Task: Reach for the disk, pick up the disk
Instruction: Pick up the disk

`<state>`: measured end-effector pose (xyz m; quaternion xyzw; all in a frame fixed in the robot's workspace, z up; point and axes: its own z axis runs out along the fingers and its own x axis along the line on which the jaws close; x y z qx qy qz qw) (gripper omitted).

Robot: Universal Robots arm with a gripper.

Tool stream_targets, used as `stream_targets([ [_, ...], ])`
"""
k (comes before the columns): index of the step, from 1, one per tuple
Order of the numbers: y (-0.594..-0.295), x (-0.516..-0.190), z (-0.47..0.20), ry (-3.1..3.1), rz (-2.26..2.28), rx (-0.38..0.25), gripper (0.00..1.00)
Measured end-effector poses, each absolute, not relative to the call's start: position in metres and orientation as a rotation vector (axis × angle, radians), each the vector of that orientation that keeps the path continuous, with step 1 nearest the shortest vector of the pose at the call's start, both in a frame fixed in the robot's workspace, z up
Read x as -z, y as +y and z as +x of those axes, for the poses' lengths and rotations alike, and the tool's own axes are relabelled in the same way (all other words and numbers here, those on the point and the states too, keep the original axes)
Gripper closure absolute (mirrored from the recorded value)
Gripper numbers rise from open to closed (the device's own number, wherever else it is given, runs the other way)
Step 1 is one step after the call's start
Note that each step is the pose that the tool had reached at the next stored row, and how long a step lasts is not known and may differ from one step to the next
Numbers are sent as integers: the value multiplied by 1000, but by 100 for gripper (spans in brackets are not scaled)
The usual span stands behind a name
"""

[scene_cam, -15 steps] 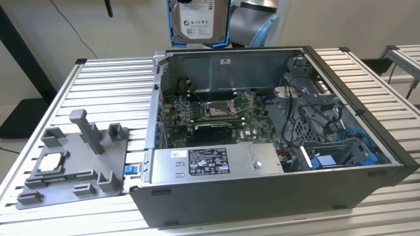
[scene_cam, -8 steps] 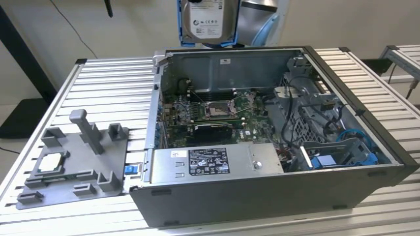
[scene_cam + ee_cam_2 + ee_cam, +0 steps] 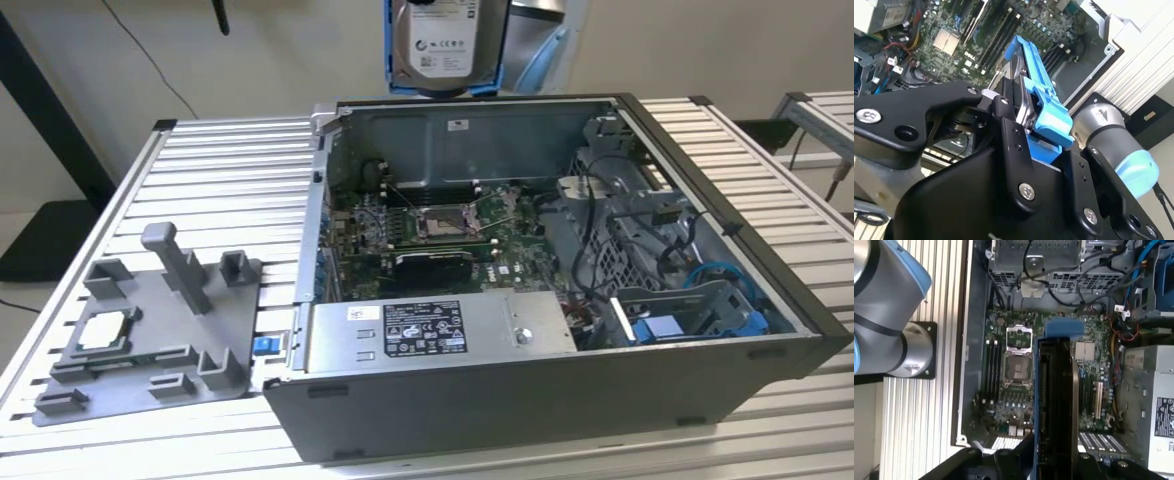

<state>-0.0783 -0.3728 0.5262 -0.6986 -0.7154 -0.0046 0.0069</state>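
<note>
The disk (image 3: 441, 45) hangs label-out above the back wall of the open computer case (image 3: 534, 380), its blue frame showing along both sides. In the second wrist view my gripper (image 3: 1023, 102) is shut on the disk (image 3: 1036, 95), and a black finger (image 3: 1006, 125) presses against its flat face. In the first wrist view the disk (image 3: 1056, 400) appears edge-on over the motherboard (image 3: 1014, 365), held well clear of it.
Inside the case are the motherboard (image 3: 441, 225), a grey power supply box (image 3: 441, 330) with a black-and-white label, cables and a blue-trimmed drive bay (image 3: 694, 310). A grey fixture (image 3: 147, 330) holding a small square chip (image 3: 107, 330) stands on the slatted table (image 3: 227, 180) at the exterior view's left.
</note>
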Motion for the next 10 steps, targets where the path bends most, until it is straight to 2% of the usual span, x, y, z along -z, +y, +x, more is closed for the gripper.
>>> stream_targets([
  [10,-373,-526,-52,-2237,-2184,13,100],
])
